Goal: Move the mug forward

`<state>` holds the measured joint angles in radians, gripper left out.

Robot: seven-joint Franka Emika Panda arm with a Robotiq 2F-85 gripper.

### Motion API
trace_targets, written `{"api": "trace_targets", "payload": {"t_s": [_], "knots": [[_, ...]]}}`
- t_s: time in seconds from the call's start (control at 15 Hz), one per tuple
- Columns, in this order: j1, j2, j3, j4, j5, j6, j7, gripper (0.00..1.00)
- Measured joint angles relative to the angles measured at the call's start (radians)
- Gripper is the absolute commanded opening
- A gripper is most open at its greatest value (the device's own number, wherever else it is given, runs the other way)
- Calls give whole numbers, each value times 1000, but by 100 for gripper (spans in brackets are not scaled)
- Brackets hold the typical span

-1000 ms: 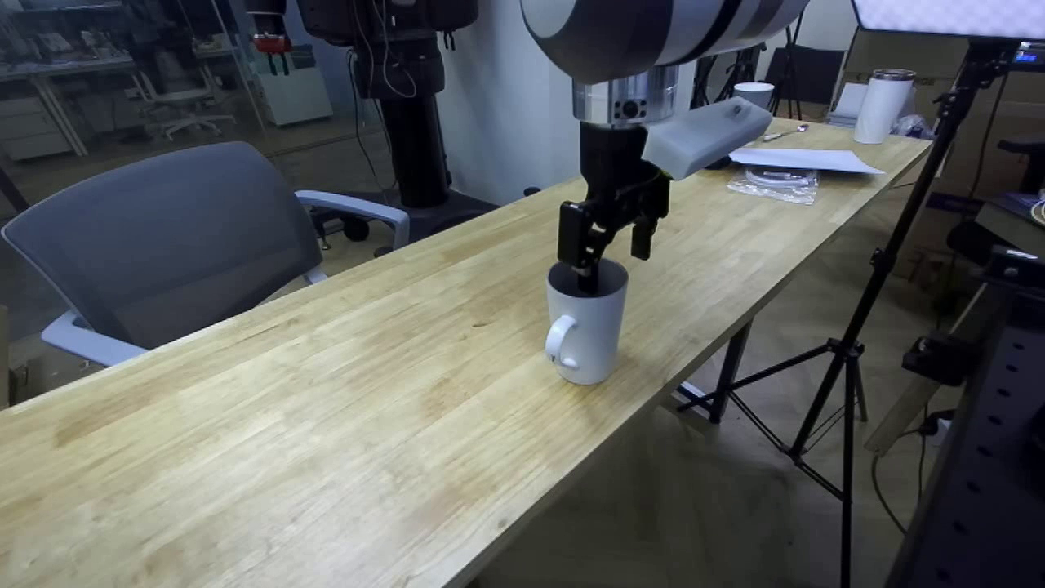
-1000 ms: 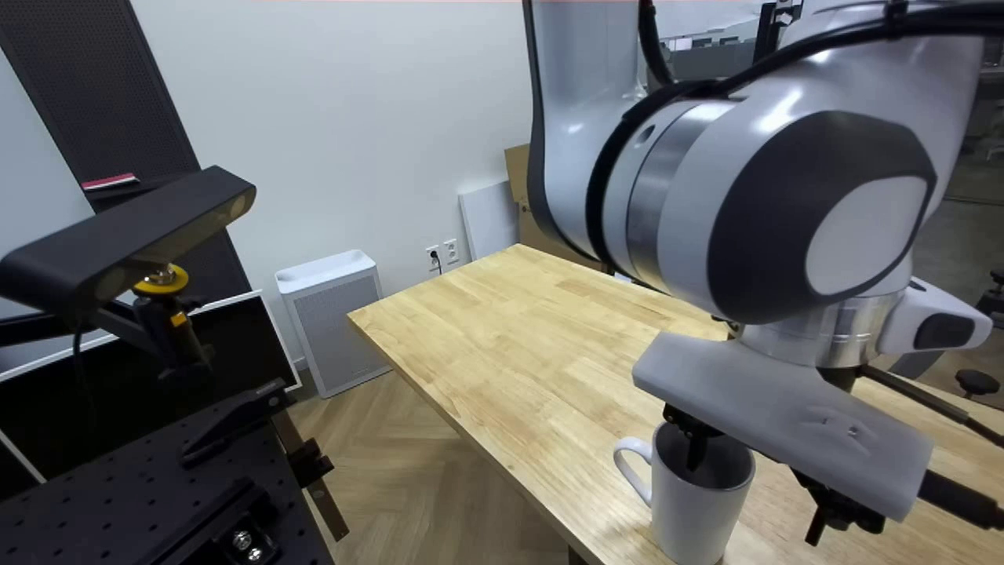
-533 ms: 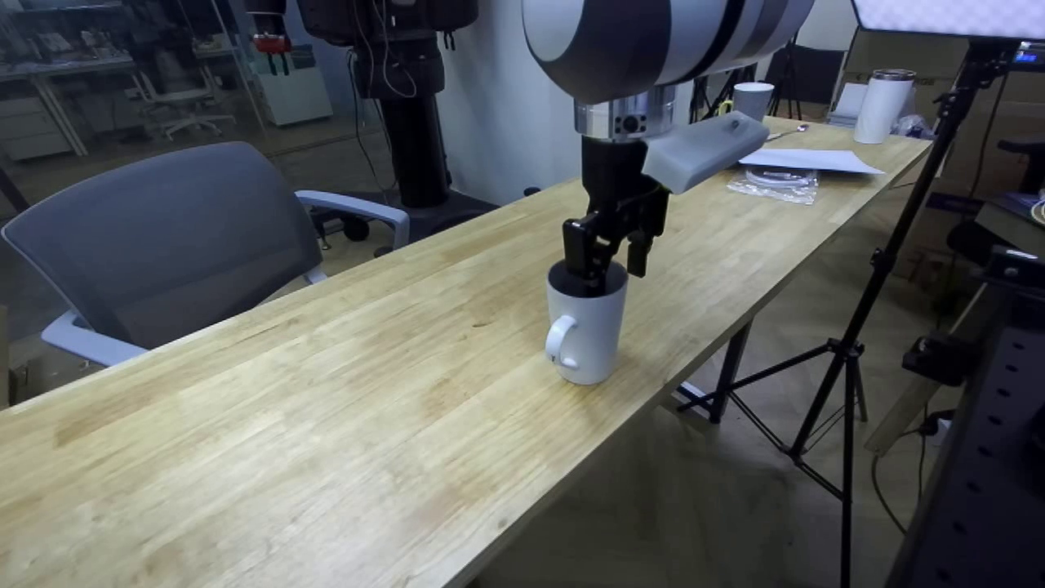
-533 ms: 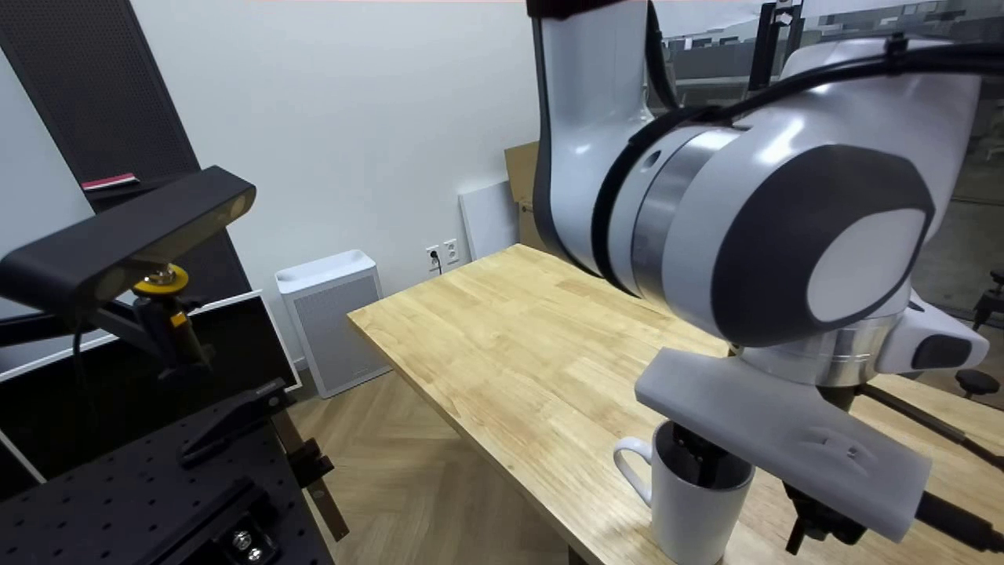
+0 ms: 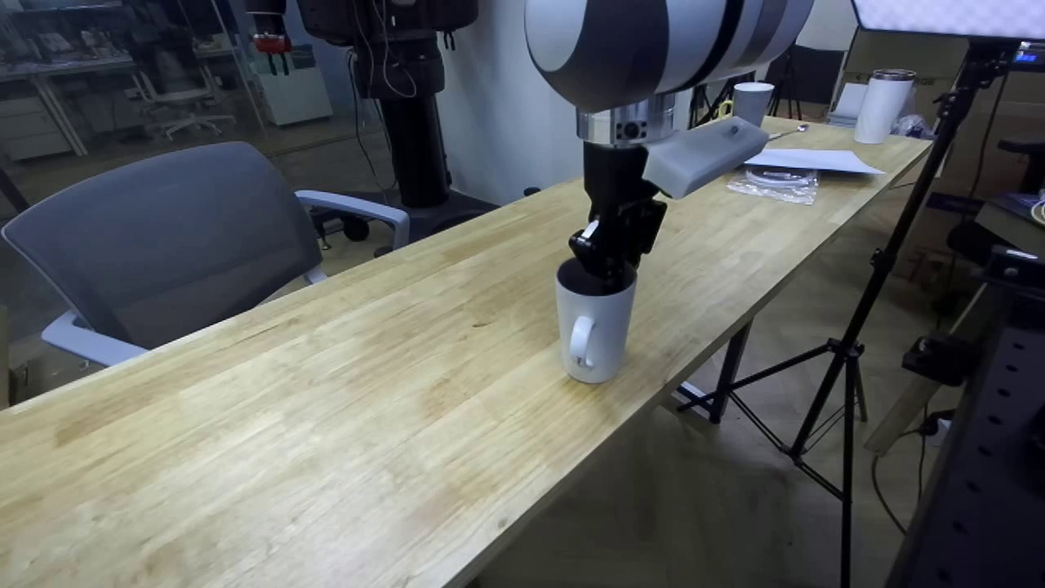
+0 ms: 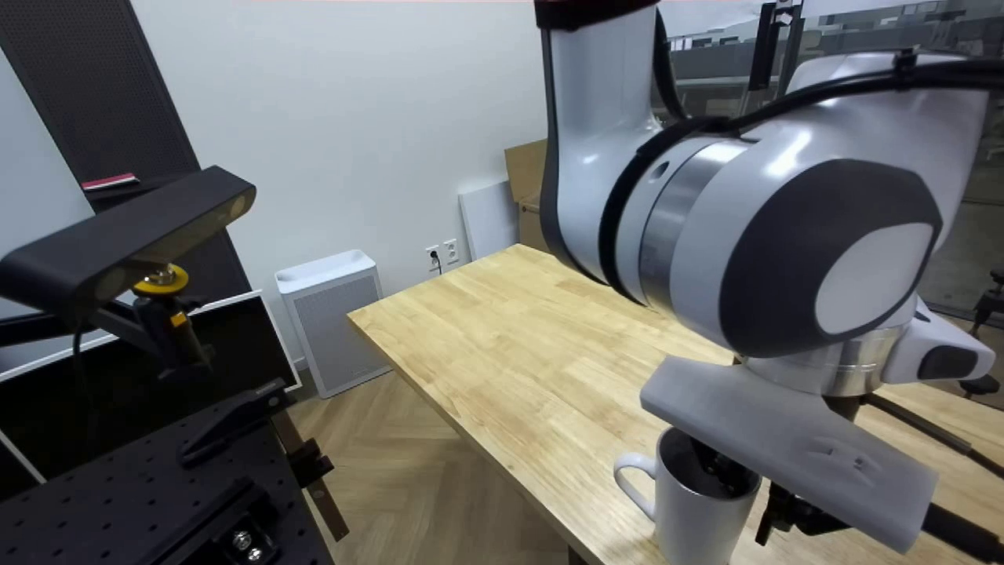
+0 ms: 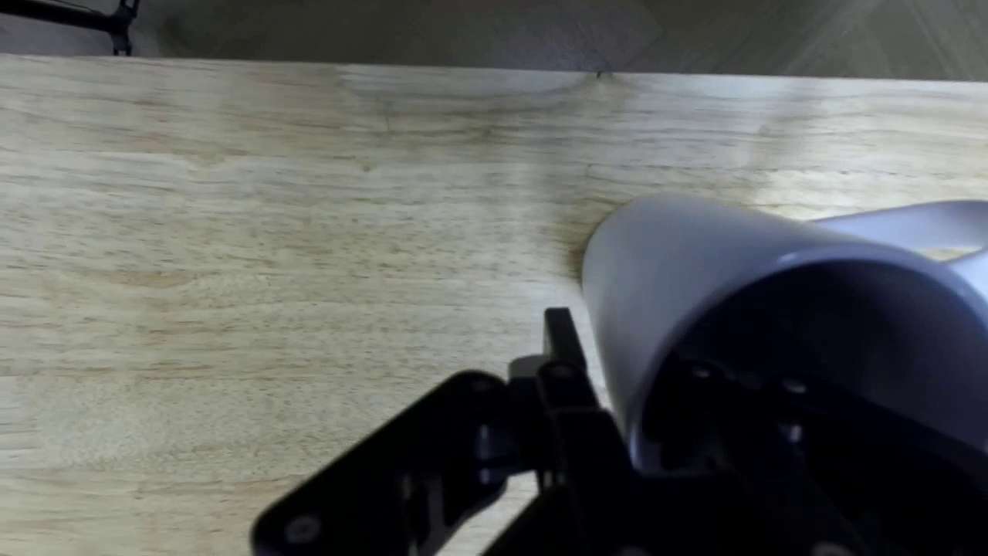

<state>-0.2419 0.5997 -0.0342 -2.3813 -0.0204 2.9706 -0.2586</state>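
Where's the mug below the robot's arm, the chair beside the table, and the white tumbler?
Mug (image 5: 611,323), in an exterior view: outer wall.
Chair (image 5: 167,237), in an exterior view: backrest.
White tumbler (image 5: 883,110), in an exterior view: body.

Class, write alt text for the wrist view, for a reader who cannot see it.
A white mug, dark inside, stands at the right with the robot's black hand straddling its wall: one finger outside, one inside; whether they pinch is unclear. The mug's handle points right. Pale wooden tabletop extends left, floor beyond its edge at the top.

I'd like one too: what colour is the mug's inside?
The mug's inside is dark grey, clearest in an exterior view.
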Motion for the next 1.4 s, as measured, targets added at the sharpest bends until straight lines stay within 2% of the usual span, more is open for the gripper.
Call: {"api": "trace_targets", "payload": {"t_s": [0.87, 1.4], "knots": [[0, 1, -6, 20, 0, -23, 1, 2], [31, -20, -21, 63, 0, -58, 4, 2]]}}
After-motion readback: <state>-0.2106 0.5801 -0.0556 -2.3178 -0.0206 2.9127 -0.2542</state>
